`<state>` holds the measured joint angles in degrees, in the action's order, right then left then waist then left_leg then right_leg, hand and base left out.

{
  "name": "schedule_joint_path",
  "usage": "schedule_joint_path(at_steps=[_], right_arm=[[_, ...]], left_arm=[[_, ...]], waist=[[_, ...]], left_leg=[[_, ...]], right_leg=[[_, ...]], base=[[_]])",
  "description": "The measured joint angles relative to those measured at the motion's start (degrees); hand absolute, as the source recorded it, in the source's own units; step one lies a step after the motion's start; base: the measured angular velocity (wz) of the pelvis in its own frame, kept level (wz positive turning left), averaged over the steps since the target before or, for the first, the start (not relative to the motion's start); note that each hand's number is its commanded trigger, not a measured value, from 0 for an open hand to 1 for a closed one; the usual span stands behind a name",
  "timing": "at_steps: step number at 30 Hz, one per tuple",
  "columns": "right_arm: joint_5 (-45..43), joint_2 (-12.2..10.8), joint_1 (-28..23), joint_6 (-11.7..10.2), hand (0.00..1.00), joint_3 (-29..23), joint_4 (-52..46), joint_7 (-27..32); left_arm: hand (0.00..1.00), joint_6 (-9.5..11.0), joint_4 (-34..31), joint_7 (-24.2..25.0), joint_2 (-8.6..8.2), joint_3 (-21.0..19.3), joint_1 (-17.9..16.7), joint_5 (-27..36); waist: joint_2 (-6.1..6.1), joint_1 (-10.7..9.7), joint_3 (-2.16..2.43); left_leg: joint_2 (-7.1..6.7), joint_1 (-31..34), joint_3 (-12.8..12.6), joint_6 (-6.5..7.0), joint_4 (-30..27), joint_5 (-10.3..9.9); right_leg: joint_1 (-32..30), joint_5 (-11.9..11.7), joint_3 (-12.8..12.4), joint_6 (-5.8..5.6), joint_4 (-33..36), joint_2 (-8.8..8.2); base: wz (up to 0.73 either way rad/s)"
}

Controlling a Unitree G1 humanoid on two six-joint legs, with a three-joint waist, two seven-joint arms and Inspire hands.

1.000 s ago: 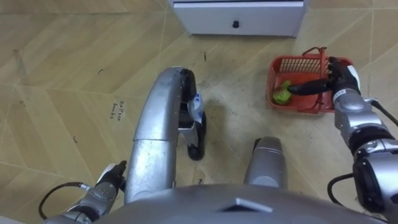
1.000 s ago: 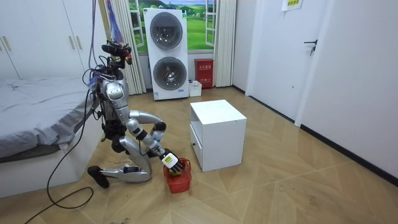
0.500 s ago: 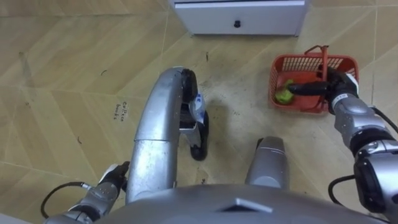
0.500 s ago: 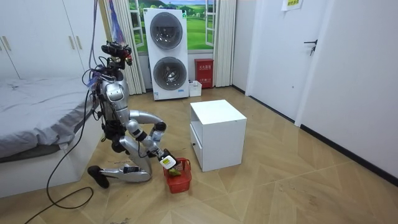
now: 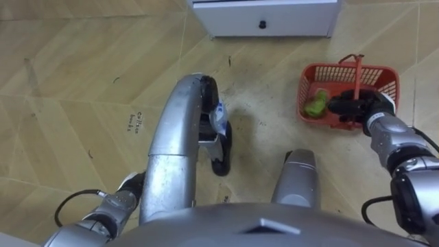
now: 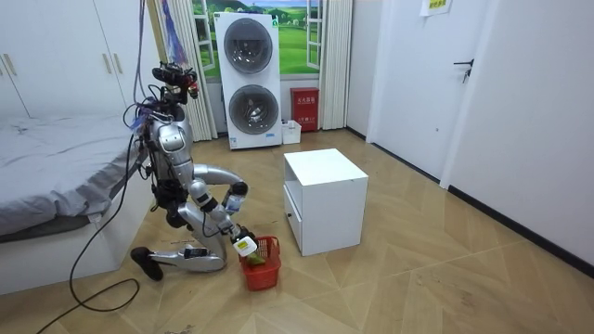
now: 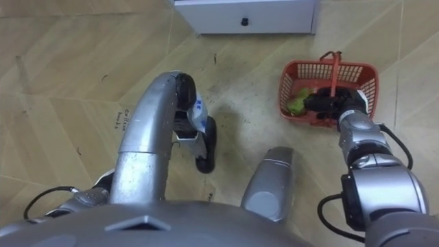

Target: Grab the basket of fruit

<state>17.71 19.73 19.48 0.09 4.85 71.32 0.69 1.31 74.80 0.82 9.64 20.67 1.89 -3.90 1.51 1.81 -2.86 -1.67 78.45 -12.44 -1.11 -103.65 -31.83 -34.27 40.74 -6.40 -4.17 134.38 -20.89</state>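
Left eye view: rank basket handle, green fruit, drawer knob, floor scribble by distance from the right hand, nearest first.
From the right hand:
1. basket handle, rising out of its grip.
2. green fruit, in the basket, to the hand's left.
3. drawer knob, up and left on the white cabinet.
4. floor scribble, far left.

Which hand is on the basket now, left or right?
The right hand, fingers curled round the red basket's handle beside the green fruit. The left hand is low at the robot's left side, far from it.
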Motion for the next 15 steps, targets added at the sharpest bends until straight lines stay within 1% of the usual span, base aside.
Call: schedule_joint_path(at_steps=[2,7,10,13,15], right_arm=[[0.0,0.0,0.0,0.0,1.00,0.1,0.0,0.0],[0.0,-0.4,0.0,0.0,1.00,0.1,0.5,0.0],[-0.4,-0.4,0.0,0.0,1.00,0.1,0.5,0.0],[-0.7,-0.4,0.0,0.0,1.00,0.2,0.5,0.1],[-1.9,-0.8,0.0,0.0,1.00,0.7,-0.3,0.5]], left_arm=[[0.00,0.0,0.0,0.0,-0.02,0.0,0.2,0.0],[0.00,-0.1,0.1,0.0,-0.04,0.0,0.5,0.0],[0.00,-0.1,0.8,0.0,-0.08,0.0,1.2,0.0],[0.00,-0.1,1.1,0.4,-0.07,0.0,1.9,0.0],[0.00,-0.1,1.2,1.1,0.01,-0.2,2.2,0.0]], waist=[[0.20,-0.1,-0.12],[0.35,-0.5,-0.14],[0.42,-0.7,-0.18],[0.51,-0.6,-0.23],[0.89,-0.9,-0.34]], left_leg=[[0.00,0.0,0.0,0.03,0.0,0.0],[0.00,0.0,0.0,0.08,-0.2,0.1],[-0.04,0.0,0.1,0.16,-0.3,0.1],[0.03,0.0,0.2,0.19,-0.6,0.1],[-0.07,0.1,0.5,0.23,-1.0,0.1]], right_leg=[[0.0,0.0,0.0,0.00,0.0,0.00],[0.1,0.0,-0.2,-0.02,0.1,0.05],[0.2,0.0,-0.3,-0.02,0.2,0.10],[0.3,0.0,-0.8,-0.05,0.3,0.42],[0.3,0.1,-1.1,-0.14,0.5,1.24]], base=[[0.00],[0.00],[0.00],[-0.04],[-0.09]])
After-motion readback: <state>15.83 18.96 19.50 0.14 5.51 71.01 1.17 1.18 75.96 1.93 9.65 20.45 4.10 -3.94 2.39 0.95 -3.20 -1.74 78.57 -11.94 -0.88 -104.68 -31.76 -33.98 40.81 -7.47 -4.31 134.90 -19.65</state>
